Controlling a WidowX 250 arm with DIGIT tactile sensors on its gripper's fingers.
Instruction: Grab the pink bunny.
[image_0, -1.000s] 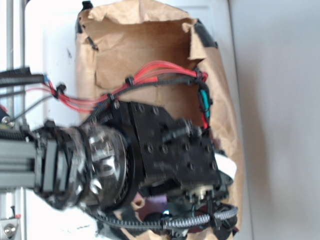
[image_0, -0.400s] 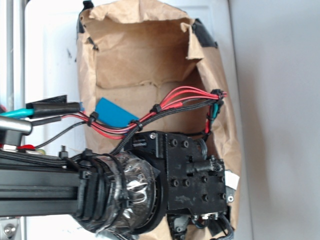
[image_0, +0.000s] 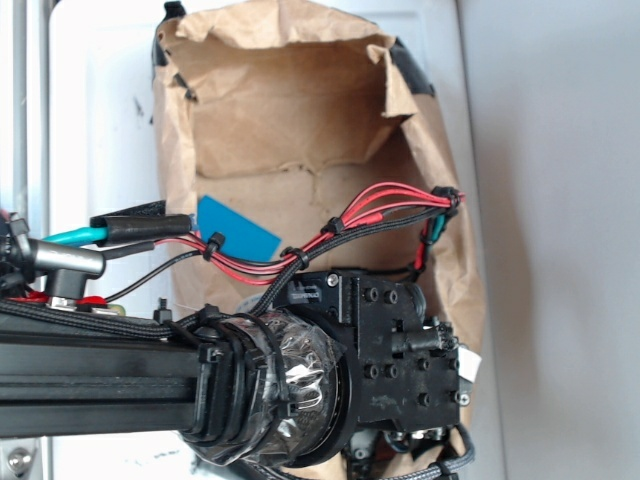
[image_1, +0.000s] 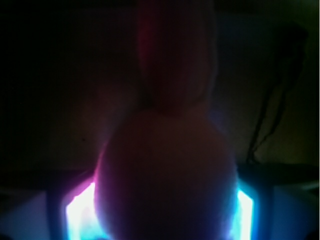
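In the wrist view the pink bunny fills the middle, dim and backlit. Its rounded body sits low and a darker ear reaches upward. It lies between the jaws of my gripper, which stand open, with bright gaps showing on both sides of the body. In the exterior view the bunny is hidden under the black wrist block, which hangs over the lower end of the brown paper bag. My gripper shows only in part at the bottom edge.
A blue block lies on the bag's floor, left of the wrist. Red and black cables loop above the wrist. The bag's crumpled walls rise around the arm, with black tape on the upper right rim.
The wrist has shifted toward the bottom of the exterior view. The blue block, covered a second ago, now shows. The pink patch seen below the wrist earlier is hidden.
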